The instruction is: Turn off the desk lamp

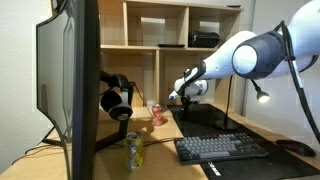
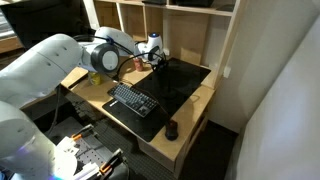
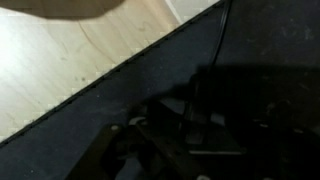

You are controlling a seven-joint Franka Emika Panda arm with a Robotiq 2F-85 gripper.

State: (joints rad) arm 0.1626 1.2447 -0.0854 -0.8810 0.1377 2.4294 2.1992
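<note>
The desk lamp is a slim black gooseneck with a small head (image 1: 262,97) that shines bright white, standing on the black desk mat (image 1: 215,125) near the shelf. In the wrist view a thin dark cable (image 3: 222,35) runs across the mat, just ahead of my fingers. My gripper (image 1: 181,96) hangs low over the back of the mat; it also shows in an exterior view (image 2: 155,57). Its fingers are dark and blurred in the wrist view (image 3: 165,150), so I cannot tell whether they are open or shut. It holds nothing I can see.
A keyboard (image 1: 220,148) lies on the mat's front and a mouse on the wood beside it. Black headphones (image 1: 115,100) hang on a stand beside a large monitor (image 1: 70,80). A red can (image 1: 158,115) and a yellow can (image 1: 133,150) stand on the wooden desk. Shelving (image 1: 170,40) stands behind.
</note>
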